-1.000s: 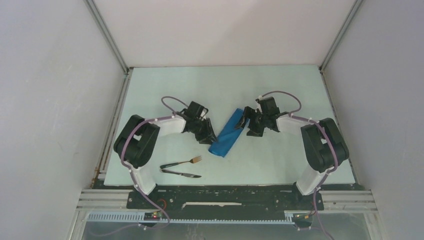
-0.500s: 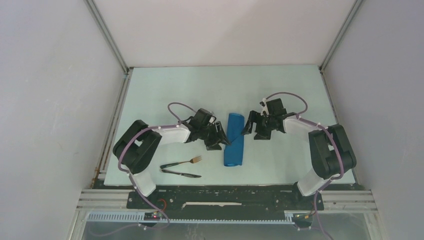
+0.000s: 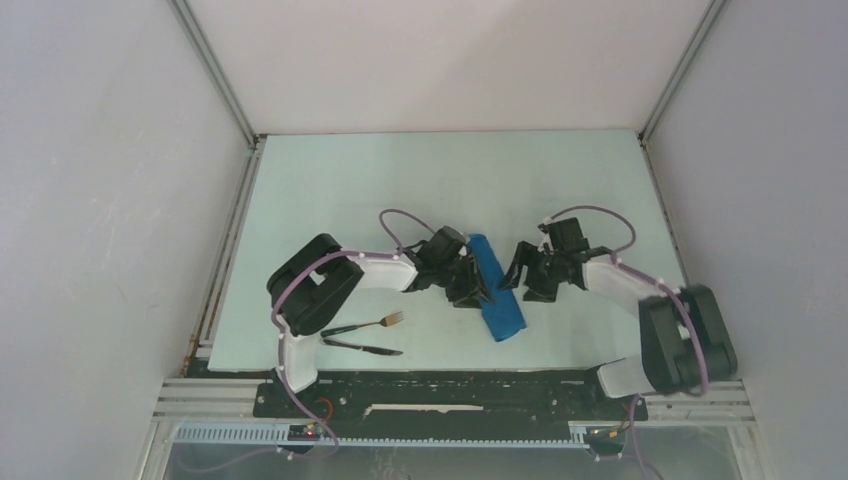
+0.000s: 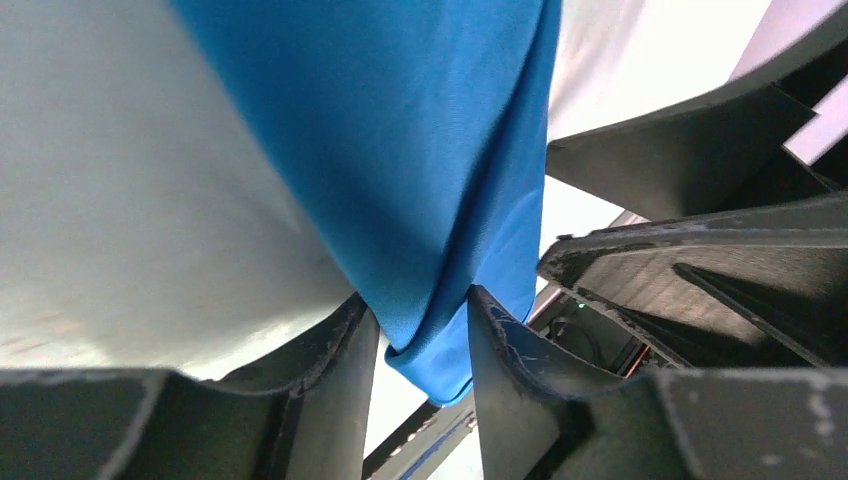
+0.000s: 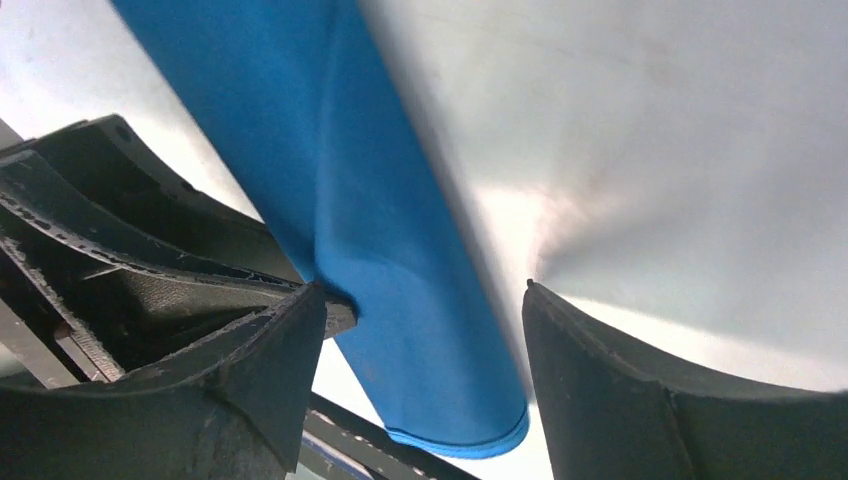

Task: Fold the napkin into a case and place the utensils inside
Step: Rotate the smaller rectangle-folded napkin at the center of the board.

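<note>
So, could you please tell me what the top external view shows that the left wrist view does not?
Only the top external view shows the fork and knife, lying side by side near the front edge of the table, and the whole napkin as a narrow folded strip lying at a slant. Only the left wrist view shows, close up, the left gripper pinching a fold of that cloth between its fingers. Both show the blue napkin on the pale table.
</note>
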Controlling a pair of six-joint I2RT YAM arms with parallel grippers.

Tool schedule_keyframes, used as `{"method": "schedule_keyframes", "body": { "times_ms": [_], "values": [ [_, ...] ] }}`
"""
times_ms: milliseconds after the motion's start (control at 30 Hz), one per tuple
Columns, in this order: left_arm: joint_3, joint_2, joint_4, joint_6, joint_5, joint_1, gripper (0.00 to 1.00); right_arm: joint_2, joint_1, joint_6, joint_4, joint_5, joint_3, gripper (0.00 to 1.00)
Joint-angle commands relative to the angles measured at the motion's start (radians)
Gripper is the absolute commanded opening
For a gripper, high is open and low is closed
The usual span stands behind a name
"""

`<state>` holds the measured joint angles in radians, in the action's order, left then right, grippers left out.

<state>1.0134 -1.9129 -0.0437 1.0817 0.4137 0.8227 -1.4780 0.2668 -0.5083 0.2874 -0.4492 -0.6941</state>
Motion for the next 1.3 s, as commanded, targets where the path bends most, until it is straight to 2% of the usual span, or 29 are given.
{"method": "schedule_keyframes", "body": {
  "times_ms": [0, 67, 200, 433, 633, 800, 1000, 1133, 1267],
  "values": [
    [0.083, -0.063, -0.042, 0.061, 0.001, 0.076, 0.42, 0.225, -0.048, -0.045, 0.184, 0.268, 0.051, 0.82],
    [0.093, -0.097, -0.084, 0.095, 0.015, 0.104, 0.42, 0.299, -0.066, -0.038, 0.171, 0.256, 0.097, 0.85],
    [0.097, -0.109, -0.095, 0.114, 0.006, 0.131, 0.41, 0.332, -0.121, -0.037, 0.112, 0.094, 0.169, 0.83],
    [0.050, -0.088, -0.102, 0.121, 0.004, 0.147, 0.41, 0.421, -0.124, -0.073, 0.140, 0.101, 0.244, 0.82],
    [-0.015, -0.069, -0.128, 0.133, 0.011, 0.160, 0.40, 0.549, -0.063, -0.212, 0.150, 0.042, 0.344, 0.79],
    [-0.079, -0.032, -0.160, 0.151, 0.014, 0.180, 0.39, 0.766, 0.010, -0.341, 0.265, 0.099, 0.431, 0.78],
    [-0.175, 0.037, -0.172, 0.145, 0.012, 0.197, 0.39, 1.050, 0.121, -0.462, 0.437, 0.189, 0.455, 0.78],
    [-0.216, 0.079, -0.158, 0.120, -0.011, 0.195, 0.43, 1.066, 0.157, -0.449, 0.473, 0.243, 0.438, 0.79],
    [-0.193, 0.127, -0.067, 0.048, -0.066, 0.184, 0.53, 1.005, 0.213, -0.407, 0.481, 0.285, 0.389, 0.80]
  ]
}}
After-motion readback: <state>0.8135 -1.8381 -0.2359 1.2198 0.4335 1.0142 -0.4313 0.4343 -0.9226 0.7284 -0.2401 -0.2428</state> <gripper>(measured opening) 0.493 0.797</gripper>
